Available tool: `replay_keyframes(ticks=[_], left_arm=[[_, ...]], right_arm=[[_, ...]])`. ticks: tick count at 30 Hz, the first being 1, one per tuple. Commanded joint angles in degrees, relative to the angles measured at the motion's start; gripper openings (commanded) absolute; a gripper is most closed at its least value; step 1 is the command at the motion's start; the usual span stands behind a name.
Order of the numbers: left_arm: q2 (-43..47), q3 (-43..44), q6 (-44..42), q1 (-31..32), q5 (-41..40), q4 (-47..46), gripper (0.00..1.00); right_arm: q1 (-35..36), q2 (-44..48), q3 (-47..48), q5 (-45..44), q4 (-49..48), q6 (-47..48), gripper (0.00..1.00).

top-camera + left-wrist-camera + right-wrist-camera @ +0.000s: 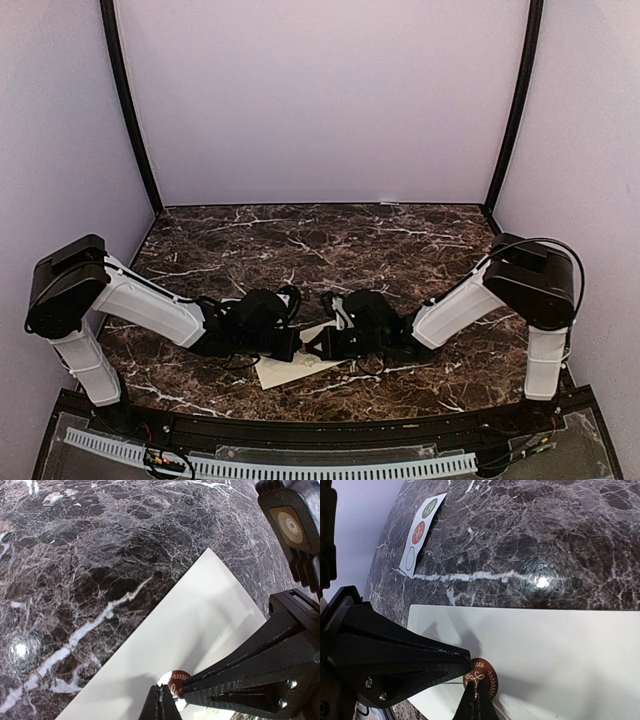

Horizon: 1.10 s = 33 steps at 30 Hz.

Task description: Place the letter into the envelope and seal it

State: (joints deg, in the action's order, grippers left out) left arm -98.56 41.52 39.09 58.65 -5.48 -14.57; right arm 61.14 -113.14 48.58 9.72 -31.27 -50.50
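The table (75, 555) looks like polished marble, dark brown with white veins, glossy enough to mirror a lamp; the envelope (570, 645) is smooth, matt cream paper; the round sticker (481, 677) on it is printed paper; the left gripper (462, 661) is matt black plastic with small shiny metal screws (368, 682).

Lab test booth: blank lilac walls (320, 100) and black poles (130, 110) enclose a marble-patterned table (300, 235)

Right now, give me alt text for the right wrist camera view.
The shut right gripper sets its tip on a round brown sticker on the envelope, with the left gripper at the sticker's edge. A sticker strip lies apart on the marble table.
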Motion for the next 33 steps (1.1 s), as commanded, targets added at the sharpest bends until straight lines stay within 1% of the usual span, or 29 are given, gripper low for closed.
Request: replay_keyframes(ticks=[1,6,13,18,21,23,25,29,32,33], left_arm=[[-1.7,-2.2,0.5,-0.2,-0.5,6.2,0.0],[-1.5,-2.1,0.5,-0.2,-0.6,6.3,0.0],[-0.3,-1.5,0.3,-0.2,-0.9,6.5,0.0],[1.7,-0.2,-1.8,-0.2,0.8,5.0,0.01],[3.6,2.3,-4.4,-0.2,0.6,5.0,0.06],[5.8,3.8,-5.4,-0.2,0.0,5.3,0.14],[8.7,4.8,-6.1,-0.2,-0.7,5.3,0.22],[14.7,5.3,-7.3,-0.9,-2.0,6.7,0.33],[18.5,4.9,-7.5,-3.0,-2.1,8.4,0.42],[19.1,4.7,-7.6,-3.5,-2.1,8.7,0.48]], right_arm=[[-0.5,1.1,-1.9,-1.7,2.3,-0.9,0.0],[-0.6,1.4,-2.4,-2.6,2.8,-1.3,0.0],[-1.2,4.6,-4.2,-4.1,3.8,-1.2,0.0],[-1.3,7.2,-5.1,-2.2,1.6,-0.3,0.0],[-1.2,10.5,-5.4,-0.7,0.5,1.1,0.0],[-1.3,13.8,-5.5,-0.5,1.0,2.0,0.0],[-1.4,17.1,-5.4,-1.2,2.9,3.3,0.08],[-1.4,23.4,-5.1,-4.9,9.3,6.0,0.25],[-1.7,27.8,-5.4,-7.6,12.8,7.8,0.47],[-1.9,28.9,-5.4,-8.4,13.9,8.5,0.55]])
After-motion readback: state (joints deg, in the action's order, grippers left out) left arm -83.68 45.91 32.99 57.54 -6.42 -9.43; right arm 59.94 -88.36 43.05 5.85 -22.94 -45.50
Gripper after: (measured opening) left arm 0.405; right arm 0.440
